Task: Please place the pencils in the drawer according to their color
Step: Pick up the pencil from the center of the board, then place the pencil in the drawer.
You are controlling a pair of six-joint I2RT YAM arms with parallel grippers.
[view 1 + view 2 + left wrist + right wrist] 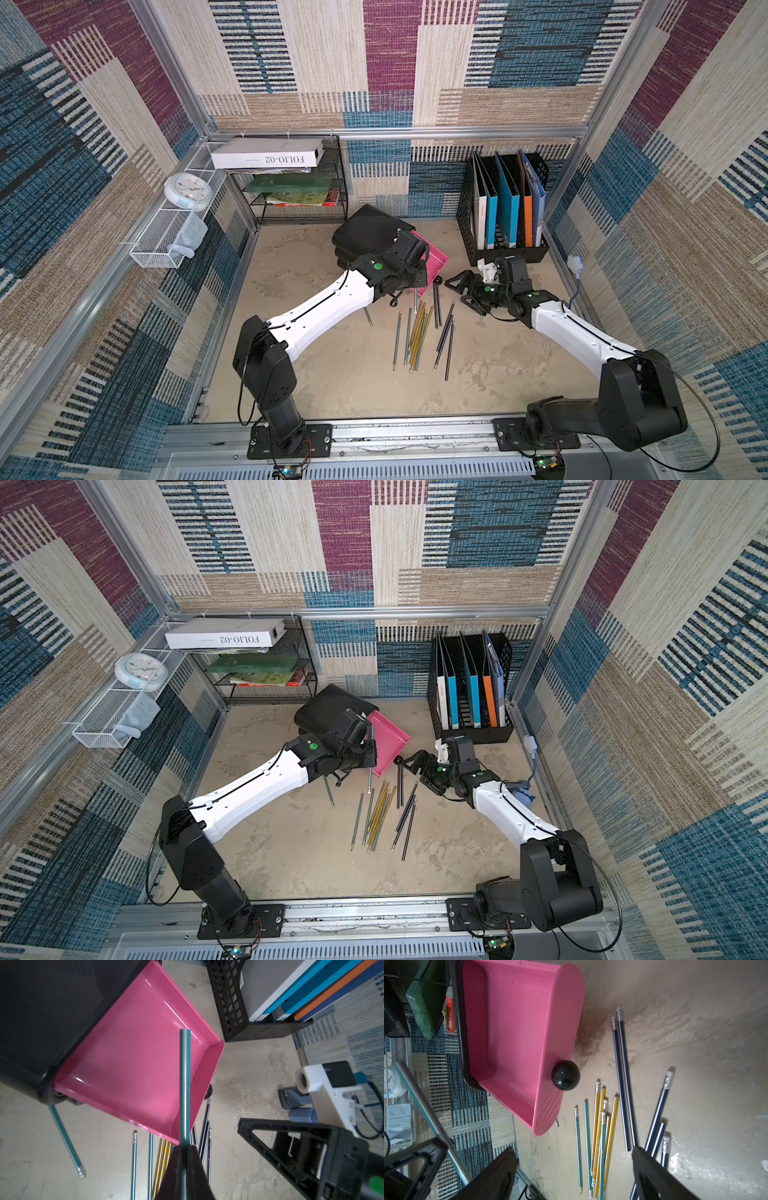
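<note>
Teal pencils (578, 1147): five are showing, four lying on the bench (332, 374) plus one lifted teal pencil (185, 1084). Yellow pencils (612, 1126): about five, overlapping. Navy pencils (620, 1084): five are lying loose. Pink drawer (512, 1032): one is standing open.

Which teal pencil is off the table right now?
The teal pencil pinched in the left gripper, raised by the pink drawer. The other teal pencils lie flat on the table: most in the pile, one alone.
</note>
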